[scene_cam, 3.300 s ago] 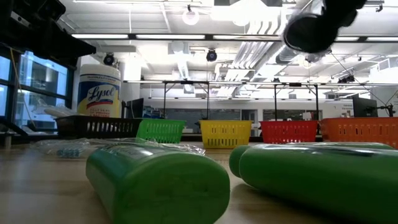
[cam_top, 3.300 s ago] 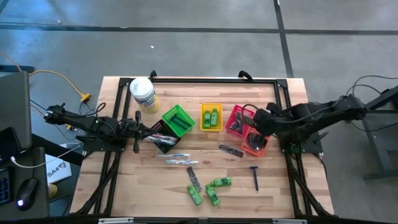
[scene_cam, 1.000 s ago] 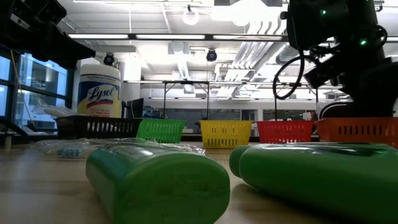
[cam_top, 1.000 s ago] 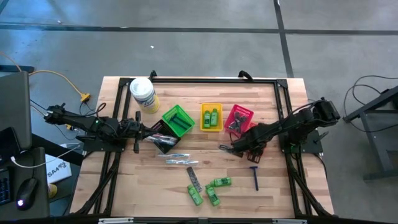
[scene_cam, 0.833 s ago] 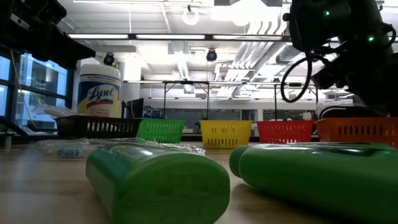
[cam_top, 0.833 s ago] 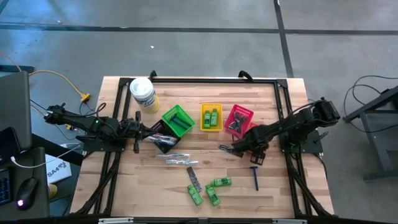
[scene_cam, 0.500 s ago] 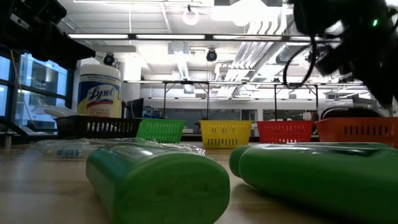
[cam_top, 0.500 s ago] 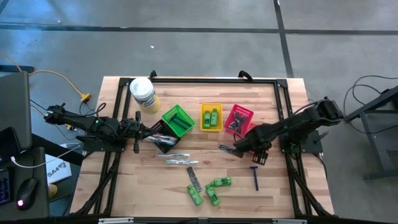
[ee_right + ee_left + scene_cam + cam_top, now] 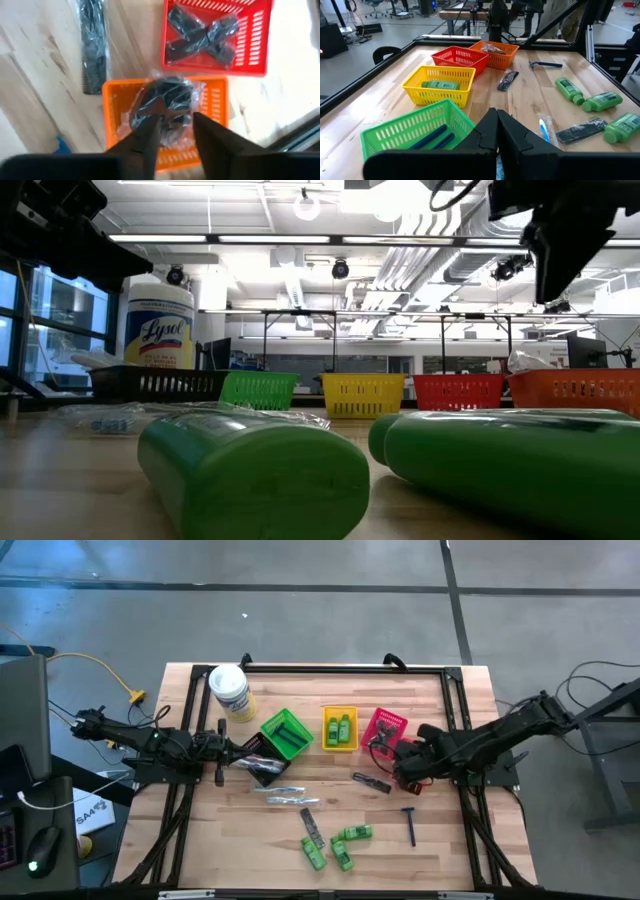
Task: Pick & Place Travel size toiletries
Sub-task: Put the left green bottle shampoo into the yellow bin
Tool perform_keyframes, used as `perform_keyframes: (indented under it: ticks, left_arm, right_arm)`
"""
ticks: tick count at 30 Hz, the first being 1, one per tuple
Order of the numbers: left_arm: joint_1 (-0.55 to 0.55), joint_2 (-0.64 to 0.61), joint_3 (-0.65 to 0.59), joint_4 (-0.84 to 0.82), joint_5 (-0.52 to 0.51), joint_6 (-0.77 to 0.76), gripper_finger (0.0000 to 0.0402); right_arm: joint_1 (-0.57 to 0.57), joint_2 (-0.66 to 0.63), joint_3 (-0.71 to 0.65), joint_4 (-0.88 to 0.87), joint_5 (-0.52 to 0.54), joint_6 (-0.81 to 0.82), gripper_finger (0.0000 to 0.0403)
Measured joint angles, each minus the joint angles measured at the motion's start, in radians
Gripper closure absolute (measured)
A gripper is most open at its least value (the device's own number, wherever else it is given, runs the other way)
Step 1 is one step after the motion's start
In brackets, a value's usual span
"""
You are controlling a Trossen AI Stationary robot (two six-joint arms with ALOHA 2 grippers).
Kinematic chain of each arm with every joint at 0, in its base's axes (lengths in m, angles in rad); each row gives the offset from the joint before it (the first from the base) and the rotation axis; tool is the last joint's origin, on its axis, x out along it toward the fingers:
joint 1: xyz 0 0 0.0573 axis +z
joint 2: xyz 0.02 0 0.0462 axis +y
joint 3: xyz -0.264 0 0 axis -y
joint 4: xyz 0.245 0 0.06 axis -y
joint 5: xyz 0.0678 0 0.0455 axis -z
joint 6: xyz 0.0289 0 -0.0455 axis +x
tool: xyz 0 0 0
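Loose toiletries lie flat on the wooden table: green mini bottles (image 9: 352,833), a blue-handled razor (image 9: 409,825), a dark comb (image 9: 372,781) and clear-wrapped sticks (image 9: 287,790). My right gripper (image 9: 172,122) hangs open above the orange basket (image 9: 116,102), pointing steeply down. A round dark packet (image 9: 165,100) in clear wrap lies in that basket below the fingers. Dark combs (image 9: 200,32) lie in the red basket (image 9: 260,30). My left gripper (image 9: 497,135) rests shut at the table's left side, beside the green basket (image 9: 415,135).
The green (image 9: 286,733), yellow (image 9: 340,727) and red (image 9: 384,730) baskets stand in a row mid-table, with a black basket (image 9: 262,768) by the left gripper. A white tub (image 9: 229,690) stands far left. A black frame (image 9: 455,680) edges the table.
My right gripper has dropped and has tipped to point more steeply down. It now hangs over the orange basket. The comb has stayed where it was.
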Motion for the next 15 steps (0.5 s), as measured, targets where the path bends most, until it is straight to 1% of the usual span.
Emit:
perform_keyframes:
  ticks: [2, 4, 5, 9, 15]
  left_arm:
    - [0.0, 0.0, 0.0, -0.013, 0.0, -0.009, 0.0401]
    - [0.0, 0.0, 0.0, -0.032, 0.0, -0.016, 0.0401]
    - [0.0, 0.0, 0.0, -0.038, 0.0, -0.018, 0.0402]
    - [0.0, 0.0, 0.0, -0.044, 0.0, -0.021, 0.0402]
    - [0.0, 0.0, 0.0, -0.039, 0.0, -0.021, 0.0402]
  right_arm:
    - [-0.012, 0.0, -0.002, 0.017, 0.001, -0.028, 0.0328]
    - [-0.035, 0.007, -0.017, 0.062, -0.031, -0.053, 0.0374]
    - [-0.045, 0.01, -0.031, 0.085, -0.046, -0.077, 0.0387]
    - [-0.081, 0.013, -0.103, 0.151, -0.073, -0.127, 0.0399]
    - [-0.132, 0.012, -0.209, 0.199, -0.103, -0.13, 0.0401]
